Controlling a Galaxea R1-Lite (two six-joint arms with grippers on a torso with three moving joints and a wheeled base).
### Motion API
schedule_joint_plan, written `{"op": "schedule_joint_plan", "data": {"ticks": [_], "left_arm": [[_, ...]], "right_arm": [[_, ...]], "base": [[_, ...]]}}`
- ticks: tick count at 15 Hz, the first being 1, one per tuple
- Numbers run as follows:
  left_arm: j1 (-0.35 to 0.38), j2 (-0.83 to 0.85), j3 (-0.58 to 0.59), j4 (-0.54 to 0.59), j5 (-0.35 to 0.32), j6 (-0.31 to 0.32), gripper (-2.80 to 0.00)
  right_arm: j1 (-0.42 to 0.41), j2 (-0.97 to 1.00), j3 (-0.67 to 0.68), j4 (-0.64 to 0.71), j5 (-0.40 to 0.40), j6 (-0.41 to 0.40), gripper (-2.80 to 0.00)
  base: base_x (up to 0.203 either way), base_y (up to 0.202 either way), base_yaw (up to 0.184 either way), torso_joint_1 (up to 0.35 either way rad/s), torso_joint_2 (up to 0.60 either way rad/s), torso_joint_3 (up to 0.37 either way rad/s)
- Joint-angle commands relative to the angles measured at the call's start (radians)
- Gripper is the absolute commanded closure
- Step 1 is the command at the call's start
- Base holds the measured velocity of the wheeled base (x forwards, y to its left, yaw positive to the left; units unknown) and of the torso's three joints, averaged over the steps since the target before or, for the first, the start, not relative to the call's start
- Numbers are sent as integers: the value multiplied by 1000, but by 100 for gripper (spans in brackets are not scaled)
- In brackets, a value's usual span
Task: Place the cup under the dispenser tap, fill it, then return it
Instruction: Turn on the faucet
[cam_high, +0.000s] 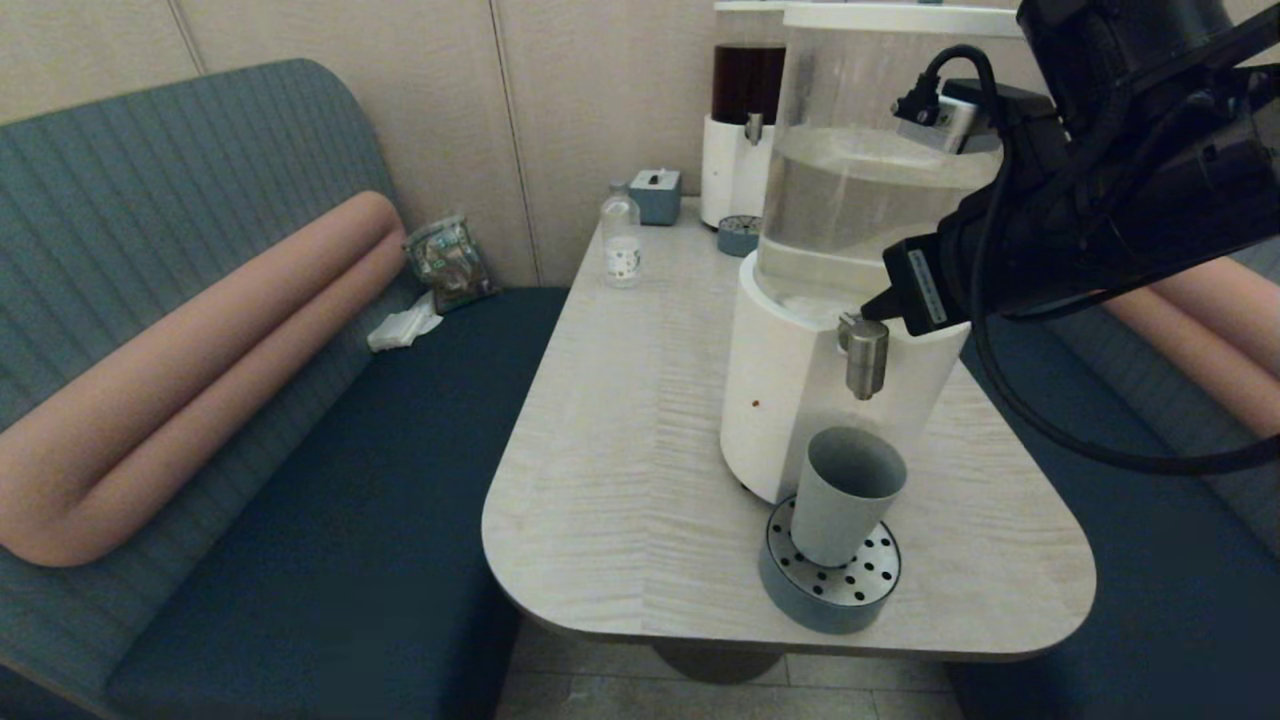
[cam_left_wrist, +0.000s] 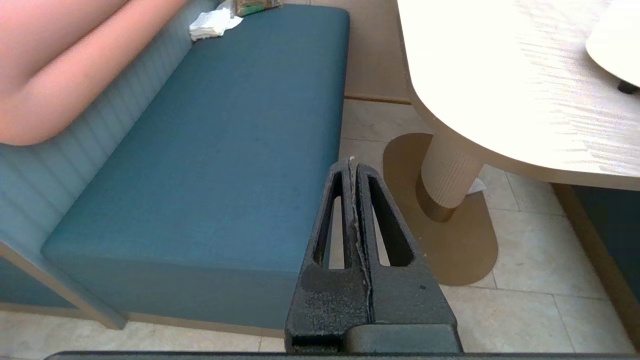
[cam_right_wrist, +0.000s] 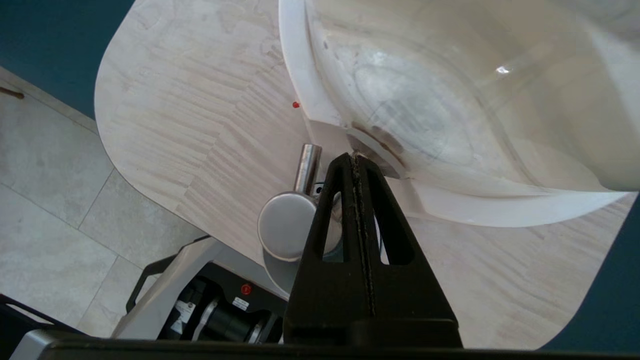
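The grey-green cup (cam_high: 848, 495) stands upright on a round perforated drip tray (cam_high: 830, 580), directly below the steel dispenser tap (cam_high: 865, 355). The tap juts from the white base of the large dispenser (cam_high: 790, 400), whose tank holds clear liquid. My right gripper (cam_high: 872, 308) is shut and empty, its tip against the top rear of the tap. In the right wrist view the gripper (cam_right_wrist: 354, 156) lies beside the tap's round steel cap (cam_right_wrist: 287, 232), and the cup is mostly hidden. My left gripper (cam_left_wrist: 352, 162) is shut and empty, held nearly level well above the floor, in front of the bench and table.
A dark-liquid dispenser (cam_high: 745, 130) with its own small tray (cam_high: 738, 236) stands at the table's far end, near a clear bottle (cam_high: 621, 240) and a tissue box (cam_high: 655, 195). The drip tray sits close to the table's (cam_high: 620, 470) near edge. A blue bench (cam_high: 350, 480) runs along the left.
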Motion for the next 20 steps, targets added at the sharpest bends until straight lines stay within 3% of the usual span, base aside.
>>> {"op": "schedule_joint_plan", "data": {"ticks": [1,20], "left_arm": [[0,1,0,0,0,-1,0],[0,0,0,0,0,-1,0]], "right_arm": [[1,10,-1,3,0,1,0],[18,6,-2,3,66,-7,0]], "base": [[0,0,0,0,0,0],[0,0,0,0,0,0]]}}
